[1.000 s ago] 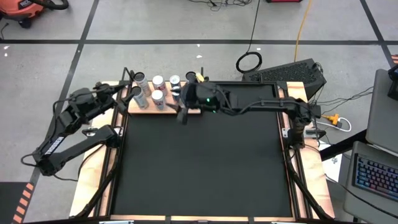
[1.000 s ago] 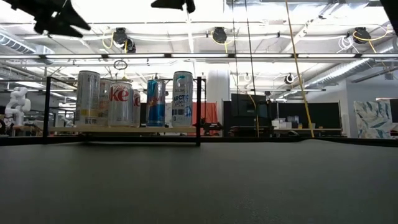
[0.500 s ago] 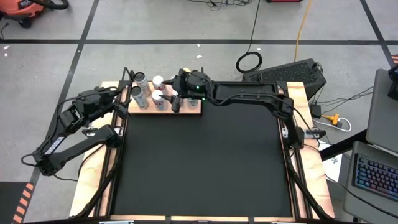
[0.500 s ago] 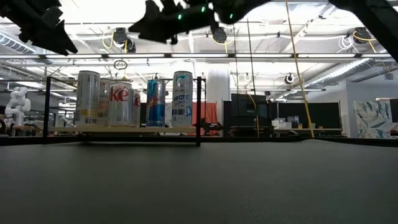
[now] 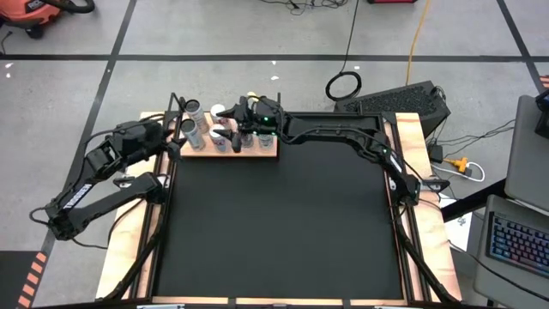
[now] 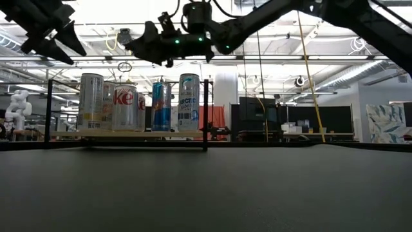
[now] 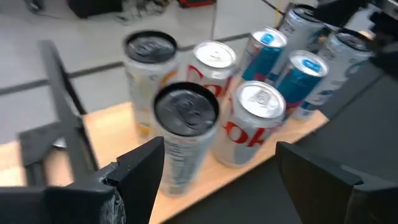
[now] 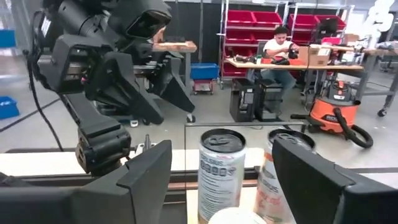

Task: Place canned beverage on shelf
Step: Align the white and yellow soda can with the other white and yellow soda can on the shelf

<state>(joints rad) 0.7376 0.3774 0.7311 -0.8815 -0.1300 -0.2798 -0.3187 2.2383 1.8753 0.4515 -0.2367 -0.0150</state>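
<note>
On the far-left shelf (image 5: pixel 268 150) all visible cans (image 6: pixel 188 102) stand upright; none on the mat (image 5: pixel 274 232), so placing looks done. Right gripper (image 5: pixel 230 129) above the cans, left gripper (image 5: pixel 171 137) just beside the shelf; fingers of both spread, empty. Left: lowering.

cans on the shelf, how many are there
8, all on the shelf: four cans at its left end, two blue cans mid-board, two silver cans farthest right; more may be hidden.
</note>
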